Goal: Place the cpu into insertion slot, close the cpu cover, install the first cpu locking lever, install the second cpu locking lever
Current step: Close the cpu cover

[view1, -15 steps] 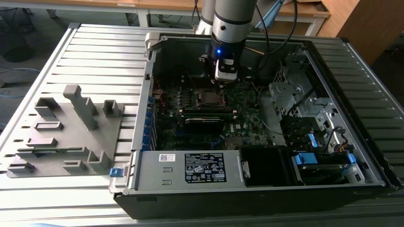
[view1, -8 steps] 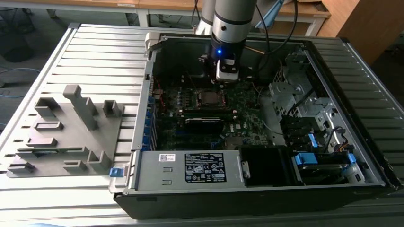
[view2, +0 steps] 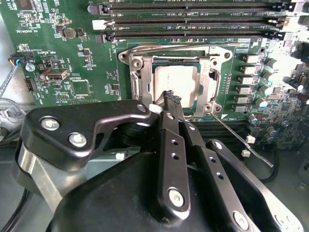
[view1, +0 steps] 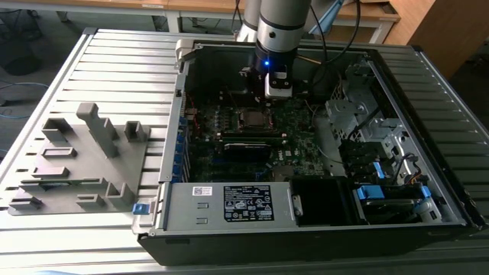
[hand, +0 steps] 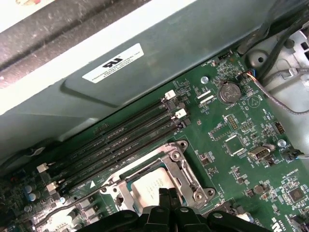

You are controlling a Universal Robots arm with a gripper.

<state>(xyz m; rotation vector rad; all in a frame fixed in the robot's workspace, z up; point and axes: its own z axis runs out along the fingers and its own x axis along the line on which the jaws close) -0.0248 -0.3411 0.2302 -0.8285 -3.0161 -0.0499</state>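
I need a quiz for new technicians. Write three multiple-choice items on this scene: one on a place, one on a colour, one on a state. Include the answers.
1. Where is the cpu? A on the grey rack beside the case; B in the insertion slot; C on the power supply.
2. What colour is the motherboard? A green; B blue; C red.
3. How is the cpu cover? A standing upright; B lying flat around the cpu; C taken off the board.
Answers: 1 B, its pale top shows inside the socket's rim; 2 A, green shows all around the socket; 3 B, the silvery frame lies level on the socket.
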